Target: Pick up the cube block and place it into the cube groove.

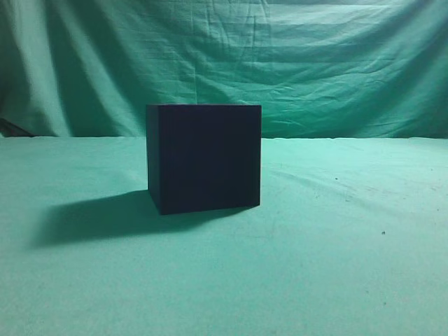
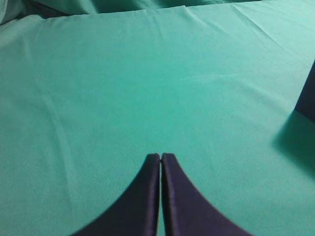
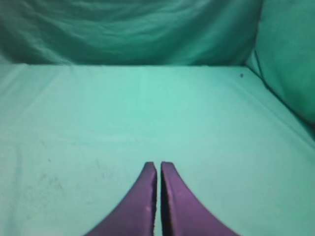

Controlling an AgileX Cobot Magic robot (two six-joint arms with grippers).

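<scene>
Exterior view: one large near-black box (image 1: pixel 204 157) stands upright on the green cloth (image 1: pixel 336 266) covering the table, casting a shadow to its left. Its front face is matte and unbroken. The cube groove belongs to this box, but the opening itself cannot be seen from this angle. Neither arm appears in this view.

Left wrist view: the left gripper (image 2: pixel 161 156) has its two dark fingers pressed together at the tips, with only a hairline seam between them and nothing held. It hangs over bare cloth. Ahead of the fingertips and well off to their right, at the frame edge, a dark corner of the box (image 2: pixel 308 98) shows with its shadow lying on the cloth below it (only a sliver is visible). The box is well apart from the gripper.

Right wrist view: the right gripper (image 3: pixel 158 165) is likewise closed, fingers tip to tip with a thin gap lower down, gripping nothing. Only green cloth lies ahead of it, meeting the draped green backdrop (image 3: pixel 128 29) at the far edge; faint smudges mark the cloth to the left of the fingers.

The cube block is not visible in any view, so its location cannot be told
</scene>
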